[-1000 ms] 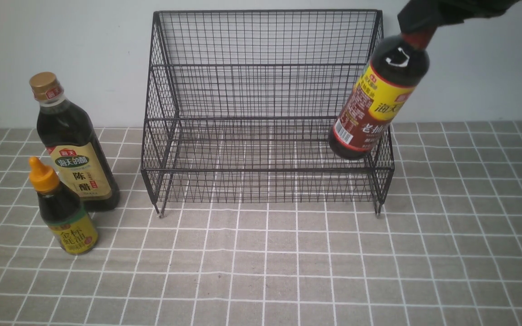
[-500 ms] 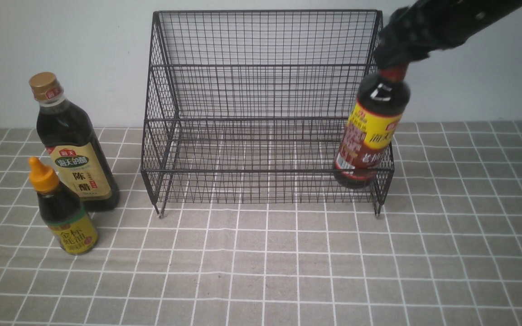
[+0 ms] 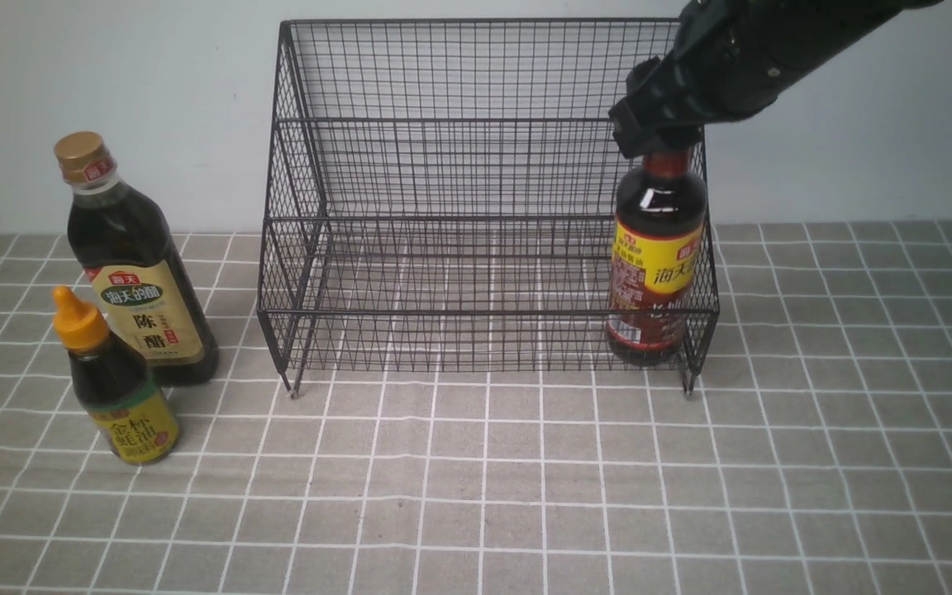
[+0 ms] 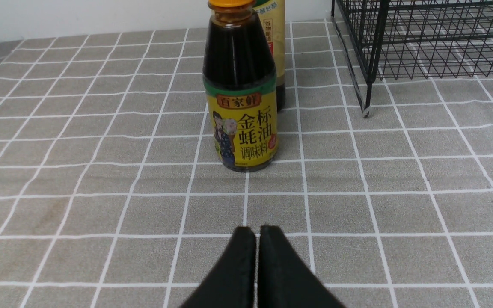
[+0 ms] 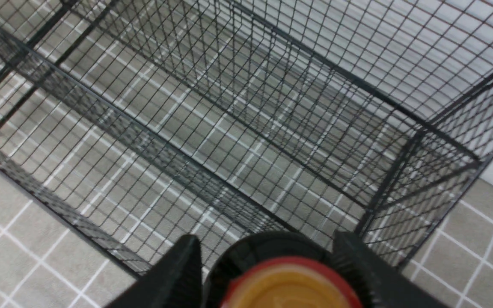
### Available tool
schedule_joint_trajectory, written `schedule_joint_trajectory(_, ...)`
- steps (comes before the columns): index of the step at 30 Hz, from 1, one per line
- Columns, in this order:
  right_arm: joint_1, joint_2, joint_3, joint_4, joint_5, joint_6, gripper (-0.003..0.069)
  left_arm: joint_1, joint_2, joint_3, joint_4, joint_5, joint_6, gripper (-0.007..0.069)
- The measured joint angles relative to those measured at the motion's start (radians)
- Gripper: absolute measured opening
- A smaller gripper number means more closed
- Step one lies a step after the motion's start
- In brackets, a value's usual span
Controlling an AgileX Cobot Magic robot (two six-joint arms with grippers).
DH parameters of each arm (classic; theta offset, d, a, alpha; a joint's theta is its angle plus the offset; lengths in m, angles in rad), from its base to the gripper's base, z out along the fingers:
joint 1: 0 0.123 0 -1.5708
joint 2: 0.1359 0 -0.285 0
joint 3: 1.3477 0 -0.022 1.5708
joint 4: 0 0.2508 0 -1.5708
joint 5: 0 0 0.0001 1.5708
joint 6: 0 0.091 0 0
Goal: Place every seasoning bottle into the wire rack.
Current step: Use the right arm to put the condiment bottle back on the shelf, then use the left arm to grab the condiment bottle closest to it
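The brown-necked bottle with the yellow-red label [image 3: 658, 264] stands upright at the right end of the black wire rack's [image 3: 459, 165] lower tier. My right gripper [image 3: 662, 136] hangs over its top. In the right wrist view the gripper [image 5: 268, 237] is open, straddling the red-rimmed cap [image 5: 289, 282], with mesh showing between one finger and the bottle. The gold-capped bottle [image 3: 133, 264] and the small orange-nozzled bottle [image 3: 116, 388] stand on the cloth left of the rack. My left gripper [image 4: 257, 231] is shut and empty, low over the cloth, facing the small bottle [image 4: 241, 94].
A grey checked cloth [image 3: 476, 479] covers the table. A pale wall [image 3: 112, 83] rises right behind the rack. In the left wrist view the rack's corner foot [image 4: 367, 112] stands beside the two bottles.
The right arm swung the tilted yellow-red bottle down and left until it stood upright in the rack's lower tier. Its jaws then widened off the cap. The left arm stayed still.
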Motion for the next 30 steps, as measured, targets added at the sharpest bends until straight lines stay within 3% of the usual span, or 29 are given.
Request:
schedule_joint_trajectory(6,0.001,-0.071,0.0,-0.072,-0.001,0.029,0.0461,0.0,0.0,0.0,0.0,0.0,0.0,-0.0007)
schedule_joint_trajectory(14,0.001,-0.286,0.0,-0.171,-0.002,0.113,0.0442,0.0,0.0,0.0,0.0,0.0,0.0,-0.0007)
schedule_joint_trajectory(20,0.001,-0.514,-0.003,-0.238,0.079,0.224,0.0267,0.0,0.0,0.0,0.0,0.0,0.0,-0.0007)
schedule_joint_trajectory(25,0.001,-0.796,0.028,-0.348,0.18,0.391,0.0027,0.0,0.0,0.0,0.0,0.0,0.0,-0.0007)
schedule_joint_trajectory(28,0.001,-0.919,0.099,-0.357,0.177,0.43,0.0,0.0,0.0,0.0,0.0,0.0,0.0,-0.0007)
schedule_joint_trajectory(30,0.001,-1.112,0.261,-0.358,0.118,0.447,-0.0011,0.0,0.0,0.0,0.0,0.0,0.0,-0.0007)
